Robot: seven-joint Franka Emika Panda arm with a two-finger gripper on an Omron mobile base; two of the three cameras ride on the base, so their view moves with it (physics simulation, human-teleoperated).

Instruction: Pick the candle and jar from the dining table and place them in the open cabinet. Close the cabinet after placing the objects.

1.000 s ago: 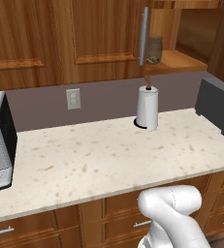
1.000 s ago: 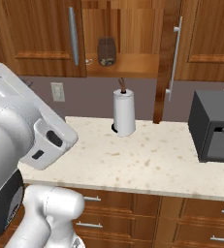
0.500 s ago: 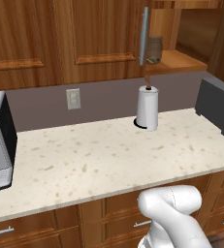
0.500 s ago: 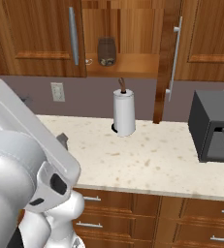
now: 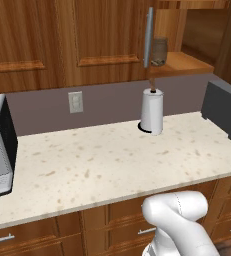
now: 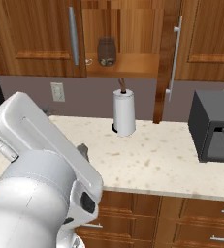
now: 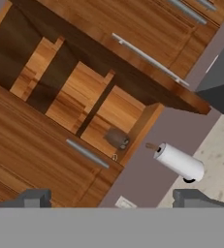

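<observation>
The jar [image 6: 106, 51] stood upright on the lower shelf of the open cabinet [image 6: 133, 29], near the left door's edge, its long axis vertical and flat top up; in the hand view it [image 7: 117, 138] lay tilted only because the camera was rolled; it looked squat, rigid and probably smooth-glazed, so likely slippery and breakable, best gripped across the round body below the lid; the candle could not be made out for certain, though a tiny object beside the jar might have been it; the hand [image 7: 108, 198] had its fingertips spread wide and held nothing; below, a paper-towel roll [image 6: 124, 113] stood on the table [image 6: 162, 162].
</observation>
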